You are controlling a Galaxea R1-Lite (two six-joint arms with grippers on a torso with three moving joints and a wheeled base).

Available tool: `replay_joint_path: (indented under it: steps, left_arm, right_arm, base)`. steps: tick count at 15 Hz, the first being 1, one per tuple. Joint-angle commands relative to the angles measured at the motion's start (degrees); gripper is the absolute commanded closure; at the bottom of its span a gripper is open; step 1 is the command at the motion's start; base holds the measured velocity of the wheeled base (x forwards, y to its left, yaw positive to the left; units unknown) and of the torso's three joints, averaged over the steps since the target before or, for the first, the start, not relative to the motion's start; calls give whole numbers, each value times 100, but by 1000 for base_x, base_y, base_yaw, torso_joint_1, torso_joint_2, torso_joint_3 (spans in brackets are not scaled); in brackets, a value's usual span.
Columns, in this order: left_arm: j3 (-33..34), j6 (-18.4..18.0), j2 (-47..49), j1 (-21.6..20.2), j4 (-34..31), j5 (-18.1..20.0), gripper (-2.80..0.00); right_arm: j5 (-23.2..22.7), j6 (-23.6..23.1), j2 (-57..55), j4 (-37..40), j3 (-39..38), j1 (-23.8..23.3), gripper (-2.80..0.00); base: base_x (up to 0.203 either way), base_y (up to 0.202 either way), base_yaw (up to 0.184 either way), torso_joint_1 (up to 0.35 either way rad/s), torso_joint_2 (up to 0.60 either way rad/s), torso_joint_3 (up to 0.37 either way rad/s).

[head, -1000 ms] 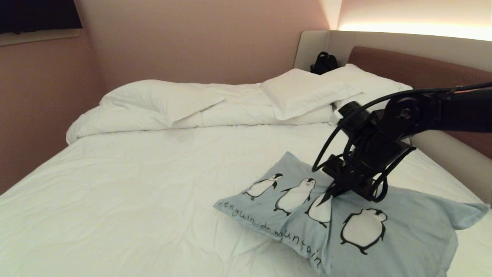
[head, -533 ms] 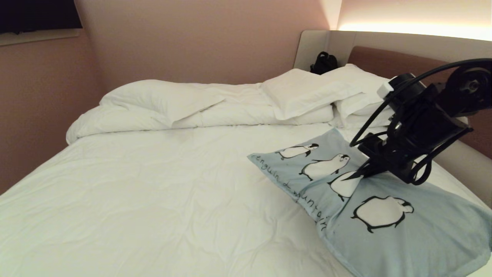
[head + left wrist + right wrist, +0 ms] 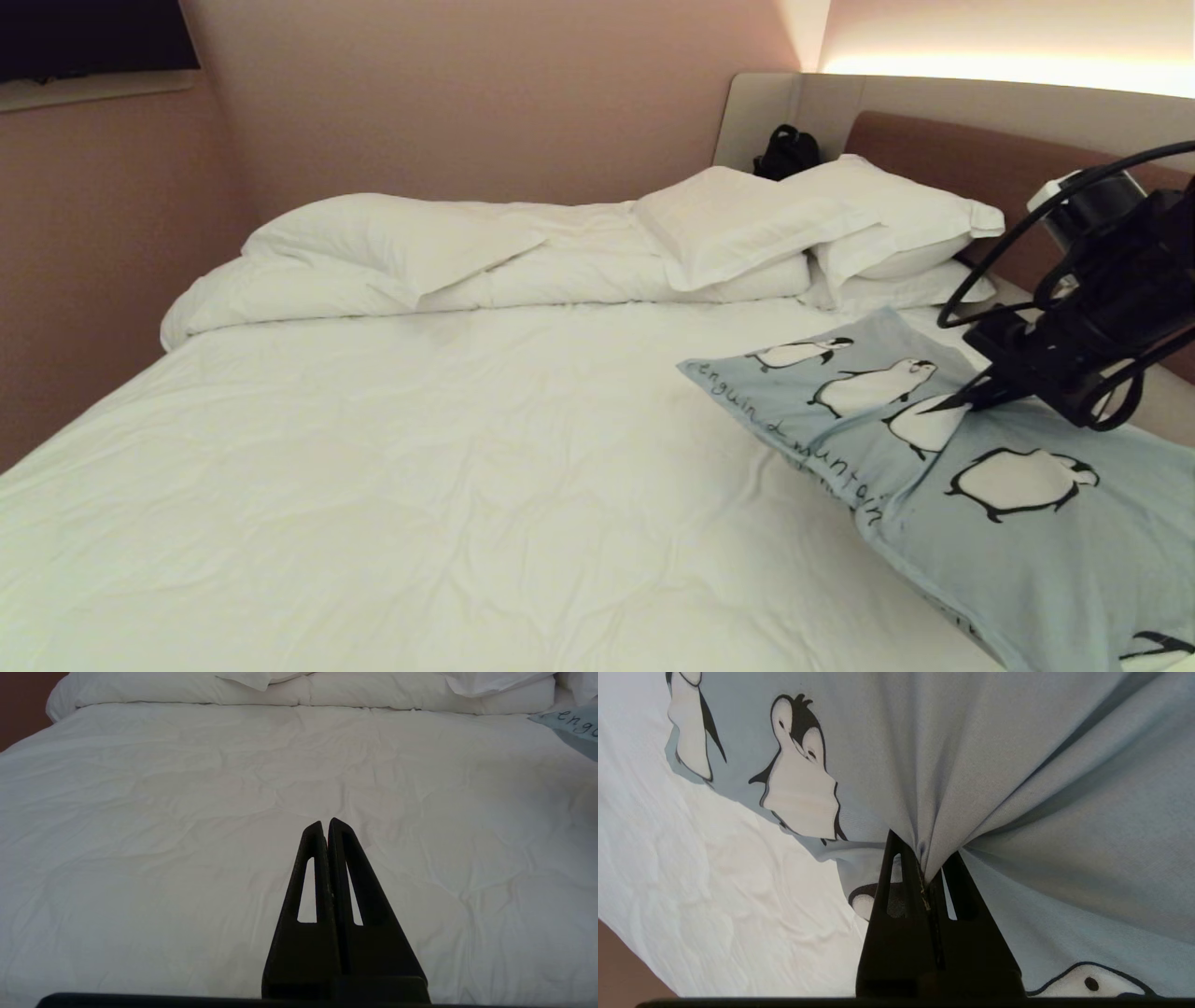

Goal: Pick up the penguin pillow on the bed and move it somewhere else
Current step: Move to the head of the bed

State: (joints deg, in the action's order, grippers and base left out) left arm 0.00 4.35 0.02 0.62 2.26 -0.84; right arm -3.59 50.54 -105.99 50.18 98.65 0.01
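The light blue-grey penguin pillow (image 3: 1008,523) hangs partly lifted at the right side of the bed (image 3: 420,467), its lower part trailing off the frame's right bottom corner. My right gripper (image 3: 943,405) is shut on a pinched fold of the pillow's cover (image 3: 994,779), the cloth bunching between the jaws (image 3: 924,863). A corner of the penguin pillow (image 3: 577,725) shows in the left wrist view. My left gripper (image 3: 325,823) is shut and empty, held level over the white sheet (image 3: 187,835), out of the head view.
Large white pillows (image 3: 747,219) and a rolled duvet (image 3: 392,261) lie along the head of the bed. A black bag (image 3: 787,152) sits in the corner by the brown headboard (image 3: 999,173). A pink wall (image 3: 103,261) borders the bed's left side.
My right arm has swung to the right and up with the penguin pillow in its grip, dragging it from the bed's near middle to the right edge. The left gripper has not moved.
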Motion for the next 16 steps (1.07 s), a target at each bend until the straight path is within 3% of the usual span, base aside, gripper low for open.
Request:
replay_joint_path:
  steps: [1,8,14,16]
  left_arm:
    - [0,4,-2,-1,3,-4,0]
    - [0,4,-2,-1,3,3,0]
    - [0,4,-2,-1,3,-1,0]
    - [0,4,-2,-1,3,-4,0]
  right_arm:
    - [-108,-101,-31,-102,5,-325,0]
    - [-273,-553,-36,-435,40,-1264,0]
    - [-456,-847,-142,-666,43,-1688,0]
    - [-928,-937,-148,-726,166,-1911,0]
  base:
    - [0,0,0,0,0,0]
    - [0,0,0,0,0,0]
    - [0,0,0,0,0,0]
    - [0,0,0,0,0,0]
